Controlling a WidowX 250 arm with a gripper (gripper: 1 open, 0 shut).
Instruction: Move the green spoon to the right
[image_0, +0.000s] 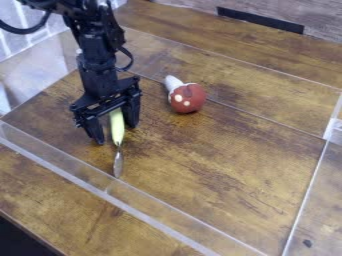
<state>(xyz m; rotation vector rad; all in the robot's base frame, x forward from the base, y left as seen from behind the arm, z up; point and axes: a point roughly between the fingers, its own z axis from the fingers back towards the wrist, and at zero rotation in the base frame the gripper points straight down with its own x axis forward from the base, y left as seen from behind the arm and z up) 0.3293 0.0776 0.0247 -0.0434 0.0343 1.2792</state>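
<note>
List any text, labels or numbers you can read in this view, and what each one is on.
No readable text anywhere in this view.
Green spoon: no marking visible.
Red round object: pale specks on its face, not lettering.
Gripper: black, no label readable.
Wooden table: bare grain only.

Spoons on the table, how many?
1. The green spoon is held by its yellow-green handle between the closed jaws of the gripper, left of the red round object. No others visible.
</note>
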